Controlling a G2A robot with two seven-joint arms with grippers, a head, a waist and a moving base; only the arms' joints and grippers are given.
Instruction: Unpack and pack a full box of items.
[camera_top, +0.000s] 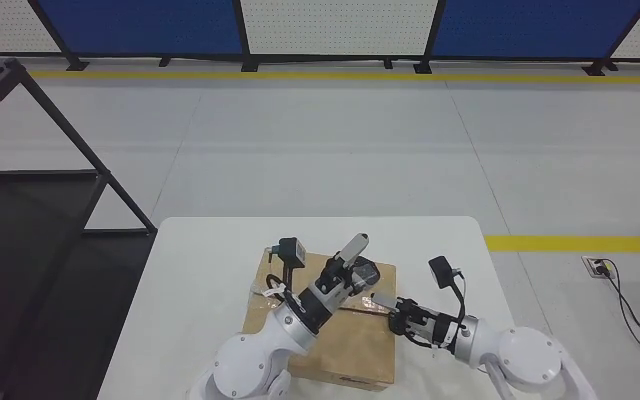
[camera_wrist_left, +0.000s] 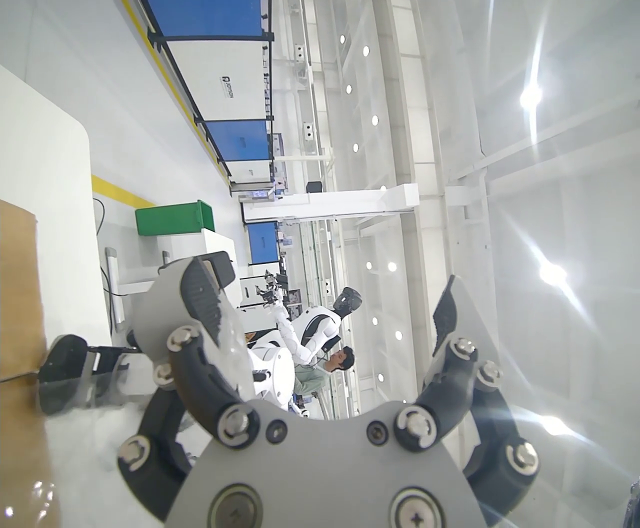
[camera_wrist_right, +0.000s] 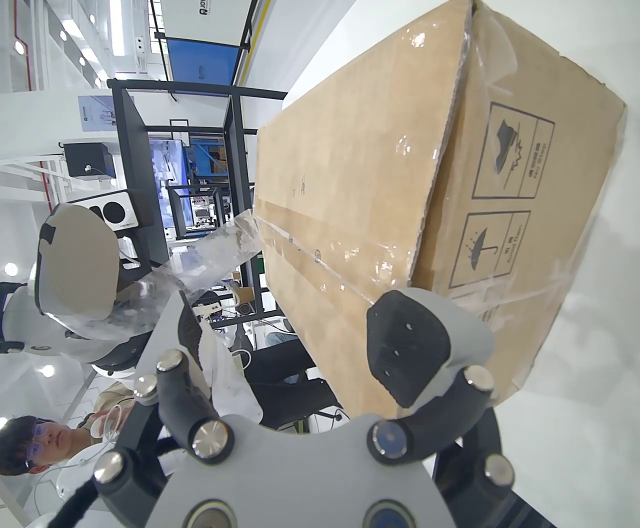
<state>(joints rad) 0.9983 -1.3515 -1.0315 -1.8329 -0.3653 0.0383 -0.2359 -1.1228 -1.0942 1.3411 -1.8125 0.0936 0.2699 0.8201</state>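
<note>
Over the twelve o'clock edge of the box, seen from above: left hand.
- State: raised and spread wide open, nothing clamped.
- Note: a strip of clear tape clings to one inner face of this hand and runs from there to the box's top seam.

At the box's three o'clock edge: right hand.
- State: open, jaws apart, clamping nothing.
- Position: level with the upper corner of the box and just beside it. I cannot tell whether it touches the cardboard.
- Note: its inner faces are bare.

Box: brown cardboard.
- Flaps: shut.
- Seam: taped, with the tape lifted at one end and flat along the rest.
- Contents: hidden.
- Place: six o'clock part of the white surface, near the robot.

Step in hand, as a judgement: stripping the sealing tape. Unpacking has begun.

Next move, as a judgement:
- One hand needs to close on the loose strip and draw it along the seam and away from the box.
- The other hand should press the box down so it does not lift or slide.
- The flaps can then be parted.

Hazards:
- The tape may stick to a hand instead of coming free.
- The strip may tear short and leave the seam closed.
</note>
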